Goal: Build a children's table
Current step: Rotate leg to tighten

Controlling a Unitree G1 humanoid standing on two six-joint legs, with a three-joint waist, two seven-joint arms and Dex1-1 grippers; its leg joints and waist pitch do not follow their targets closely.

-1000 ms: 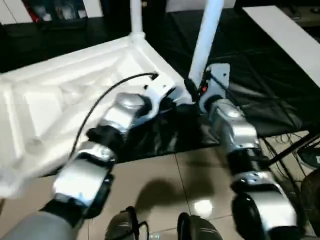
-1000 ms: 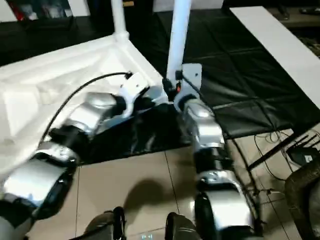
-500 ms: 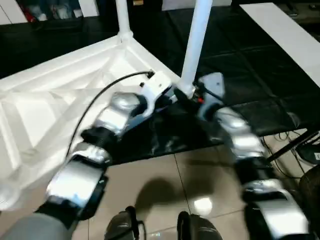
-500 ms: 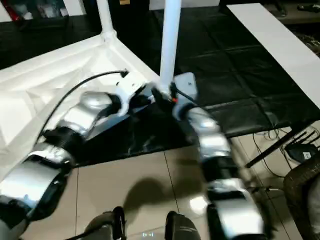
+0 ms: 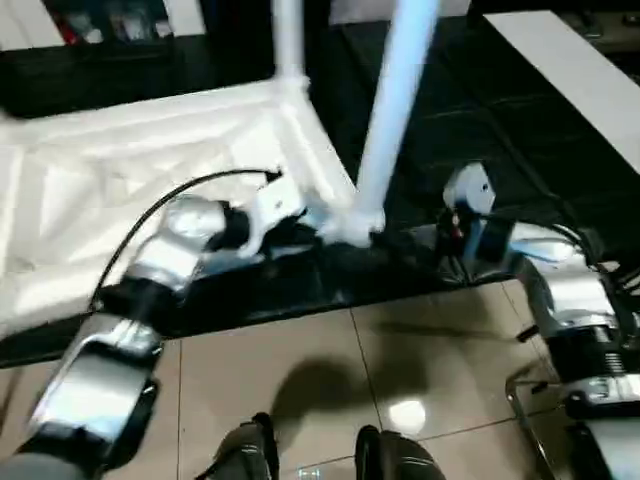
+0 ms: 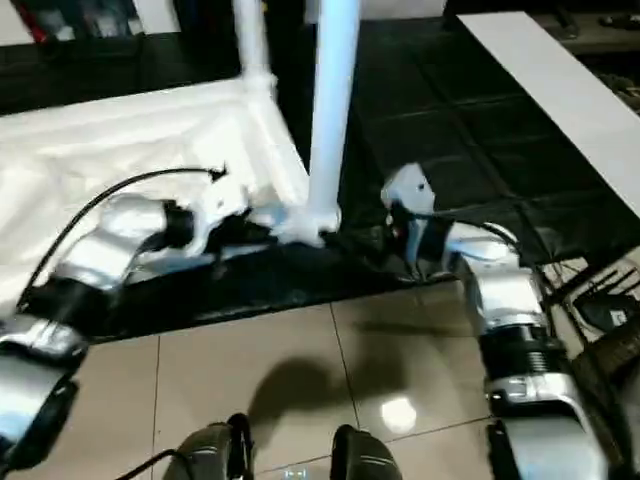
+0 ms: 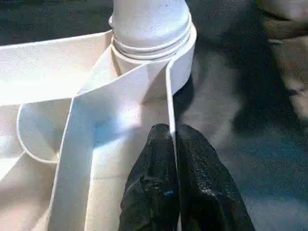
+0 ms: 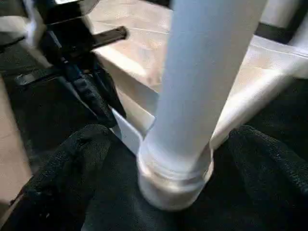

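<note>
The children's table (image 5: pixel 150 160) under my arms is white all over, its ribbed underside and its upright legs (image 5: pixel 395 110) alike. My left hand (image 7: pixel 174 144) has matte black, finely grained fingers, and my right hand (image 8: pixel 159 159) has the same black. My forearms (image 5: pixel 165 250) are shiny silver with black bands. The mat (image 5: pixel 470 130) is glossy black; the floor tiles (image 5: pixel 330 370) are beige with dark grout lines.
</note>
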